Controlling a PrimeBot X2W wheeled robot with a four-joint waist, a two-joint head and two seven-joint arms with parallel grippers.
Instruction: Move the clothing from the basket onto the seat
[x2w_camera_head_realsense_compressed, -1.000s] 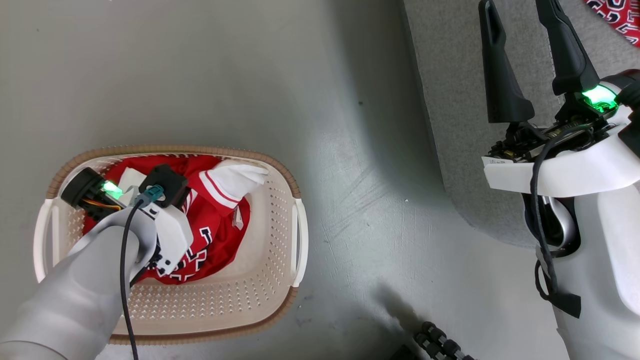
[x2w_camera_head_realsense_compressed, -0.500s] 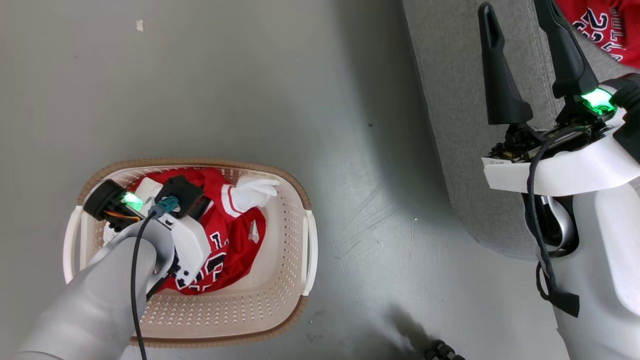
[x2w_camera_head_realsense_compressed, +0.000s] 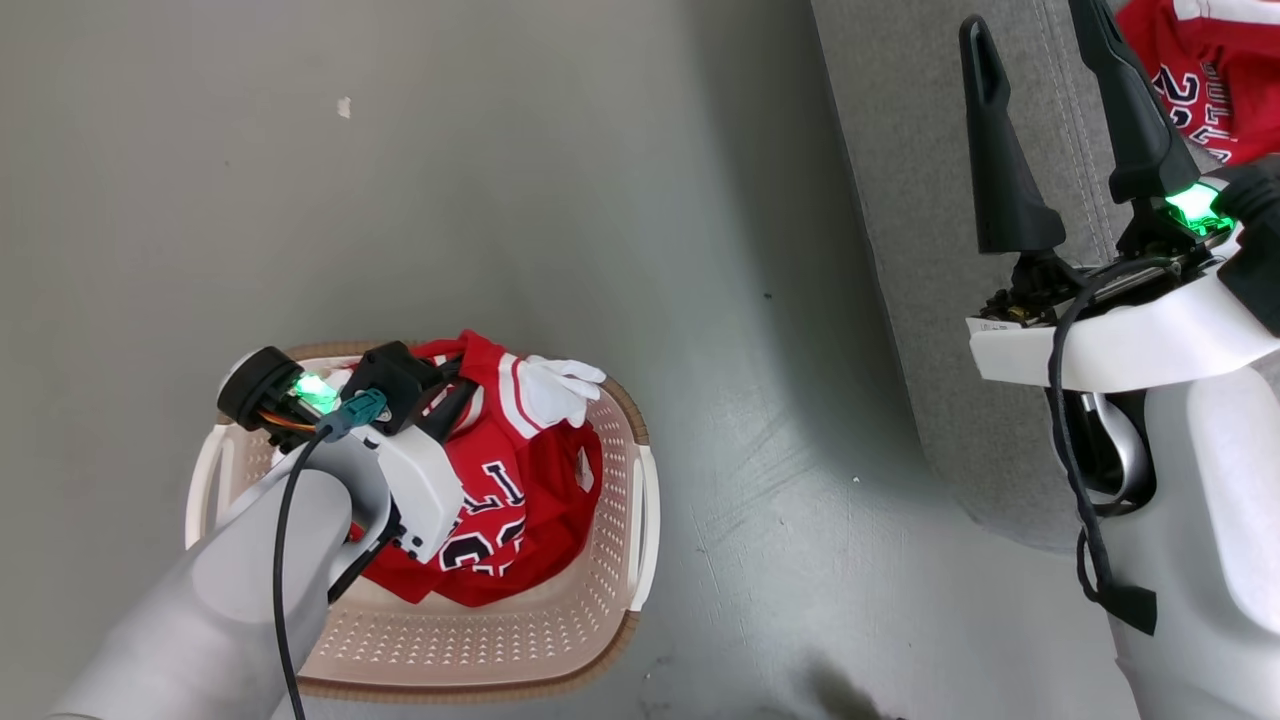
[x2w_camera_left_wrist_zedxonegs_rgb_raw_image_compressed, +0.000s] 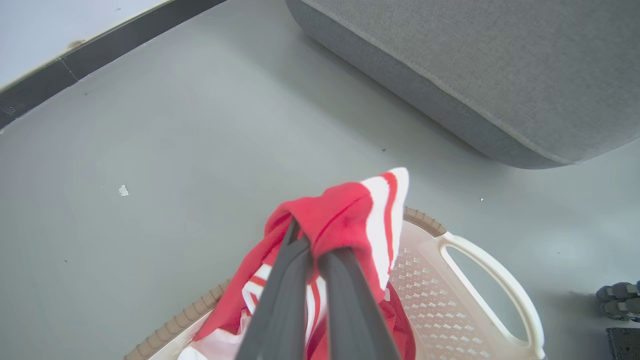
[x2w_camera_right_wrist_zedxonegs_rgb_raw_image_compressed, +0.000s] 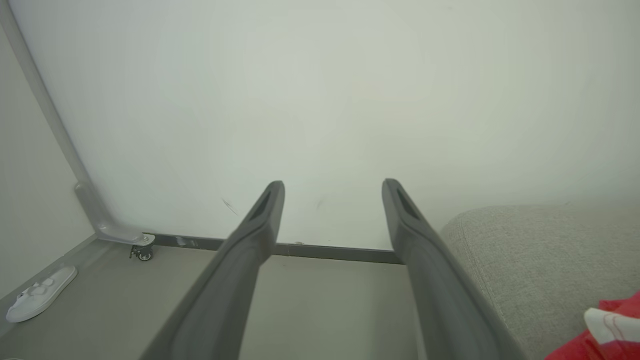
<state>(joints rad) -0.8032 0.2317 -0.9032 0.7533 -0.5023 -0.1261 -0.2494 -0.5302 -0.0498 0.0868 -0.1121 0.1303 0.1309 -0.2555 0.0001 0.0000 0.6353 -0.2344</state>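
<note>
The cream basket (x2w_camera_head_realsense_compressed: 600, 610) stands on the grey floor at the lower left of the head view. My left gripper (x2w_camera_left_wrist_zedxonegs_rgb_raw_image_compressed: 312, 250) is shut on a fold of red-and-white clothing (x2w_camera_left_wrist_zedxonegs_rgb_raw_image_compressed: 350, 210), held just above the basket's far rim (x2w_camera_left_wrist_zedxonegs_rgb_raw_image_compressed: 425, 220). The rest of that jersey (x2w_camera_head_realsense_compressed: 520, 500) hangs down into the basket, its dark numbers showing. The grey seat (x2w_camera_head_realsense_compressed: 920, 200) lies to the right, with another red piece of clothing (x2w_camera_head_realsense_compressed: 1210, 70) lying on it. My right gripper (x2w_camera_head_realsense_compressed: 1030, 30) hovers over the seat's edge, open and empty, its tips (x2w_camera_right_wrist_zedxonegs_rgb_raw_image_compressed: 333, 186) pointing at a white wall.
A white slipper (x2w_camera_right_wrist_zedxonegs_rgb_raw_image_compressed: 37, 295) lies on the floor by the wall, near a caster wheel (x2w_camera_right_wrist_zedxonegs_rgb_raw_image_compressed: 144, 254). Dark wheels (x2w_camera_left_wrist_zedxonegs_rgb_raw_image_compressed: 617, 300) sit on the floor right of the basket. Open grey floor (x2w_camera_head_realsense_compressed: 500, 180) separates basket and seat.
My left gripper has risen with the jersey, pulling it up over the basket's far rim. The head view has shifted, so more of the clothing on the seat shows. The right gripper has risen a little too.
</note>
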